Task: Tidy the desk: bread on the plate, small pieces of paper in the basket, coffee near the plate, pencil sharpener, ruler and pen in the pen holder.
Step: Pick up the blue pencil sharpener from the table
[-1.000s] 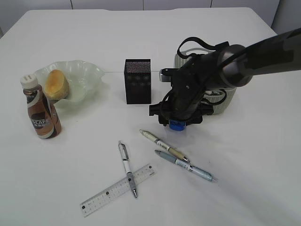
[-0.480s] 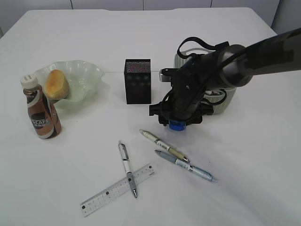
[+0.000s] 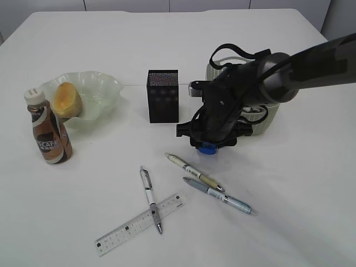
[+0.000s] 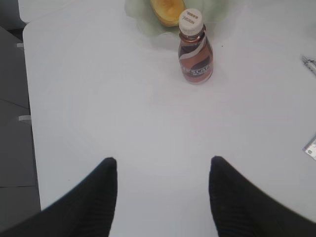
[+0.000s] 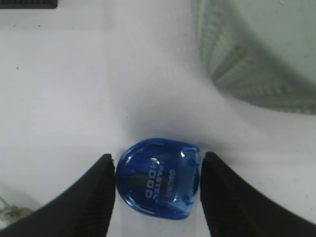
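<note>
My right gripper (image 3: pixel 208 142) (image 5: pixel 158 185) is shut on the blue pencil sharpener (image 3: pixel 207 147) (image 5: pixel 158 178), low over the table between the black pen holder (image 3: pixel 163 95) and the grey-green basket (image 3: pixel 261 119). Three pens (image 3: pixel 194 172) (image 3: pixel 219 196) (image 3: pixel 151 199) and a clear ruler (image 3: pixel 139 223) lie in front. The bread (image 3: pixel 67 99) lies on the pale green plate (image 3: pixel 103 89), with the coffee bottle (image 3: pixel 49 133) standing beside it. My left gripper (image 4: pixel 163 187) is open and empty over bare table, outside the exterior view. No paper pieces show.
The left wrist view shows the coffee bottle (image 4: pixel 195 52), the bread (image 4: pixel 167 10), the table's left edge (image 4: pixel 27 98) and a ruler corner (image 4: pixel 311 147). The basket wall (image 5: pixel 256 54) is close to the right gripper's upper right.
The right gripper has closed on the blue sharpener. Nothing else has moved.
</note>
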